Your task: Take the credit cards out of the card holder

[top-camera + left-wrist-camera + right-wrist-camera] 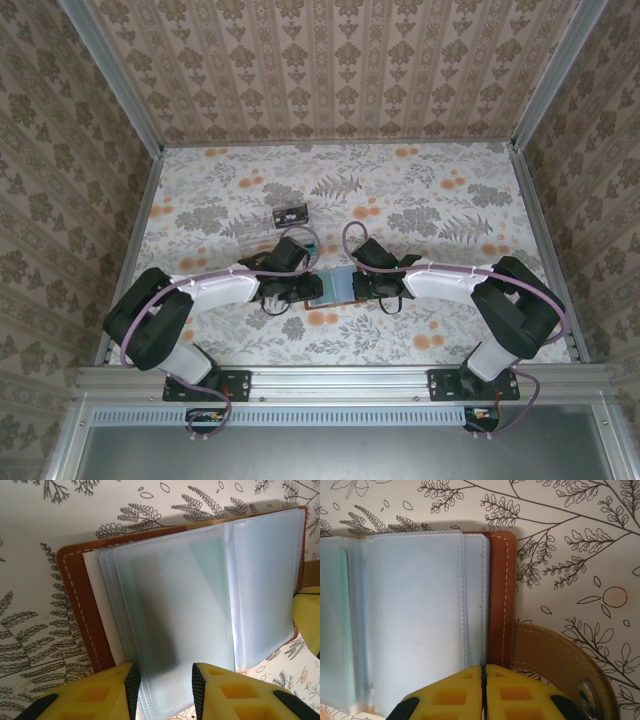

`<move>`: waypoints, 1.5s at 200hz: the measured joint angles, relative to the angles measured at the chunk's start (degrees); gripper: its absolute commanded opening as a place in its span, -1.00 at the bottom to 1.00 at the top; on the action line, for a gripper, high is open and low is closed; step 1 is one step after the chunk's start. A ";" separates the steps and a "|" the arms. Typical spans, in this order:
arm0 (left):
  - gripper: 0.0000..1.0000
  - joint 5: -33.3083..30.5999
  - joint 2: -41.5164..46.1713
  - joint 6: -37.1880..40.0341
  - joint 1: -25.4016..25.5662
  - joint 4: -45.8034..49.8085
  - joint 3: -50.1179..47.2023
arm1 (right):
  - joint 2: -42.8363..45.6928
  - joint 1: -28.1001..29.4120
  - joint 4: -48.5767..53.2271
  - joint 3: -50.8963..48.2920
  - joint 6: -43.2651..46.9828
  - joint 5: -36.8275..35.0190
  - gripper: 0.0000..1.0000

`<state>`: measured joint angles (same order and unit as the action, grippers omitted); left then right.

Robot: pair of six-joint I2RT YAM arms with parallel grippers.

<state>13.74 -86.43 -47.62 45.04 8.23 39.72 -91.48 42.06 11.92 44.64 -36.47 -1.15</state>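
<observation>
Open brown leather card holder (pixel 335 288); left gripper (pixel 162 682) jaws parted over sleeves (pixel 190 595), right gripper (pixel 483 680) jaws closed; clear plastic box (pixel 287 216) behind

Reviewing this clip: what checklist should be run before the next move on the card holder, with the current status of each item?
1. Card holder lying open on the table: ok.
2. Left hand open, straddling the sleeves' near edge: ok.
3. Right hand shut at the leather cover; pinning it down: cannot tell.
4. Any card in the sleeves: cannot tell.
5. Strap lying clear of the sleeves: ok.
</observation>
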 measured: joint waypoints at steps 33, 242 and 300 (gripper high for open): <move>-0.22 1.62 0.00 -0.28 0.00 -2.71 -0.48 | 0.00 0.11 0.00 0.00 -0.04 -0.07 -0.79; -0.16 10.67 -7.85 -1.97 2.58 -15.32 4.63 | 7.28 -0.24 1.99 -0.63 -2.38 -1.97 -0.54; 0.18 11.04 -7.26 -2.27 2.62 -15.58 4.63 | 10.38 -1.03 2.84 -0.79 -2.58 -2.12 -0.47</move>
<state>24.77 -93.69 -49.89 47.66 -7.35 44.36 -81.10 41.04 14.76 43.86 -39.05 -3.27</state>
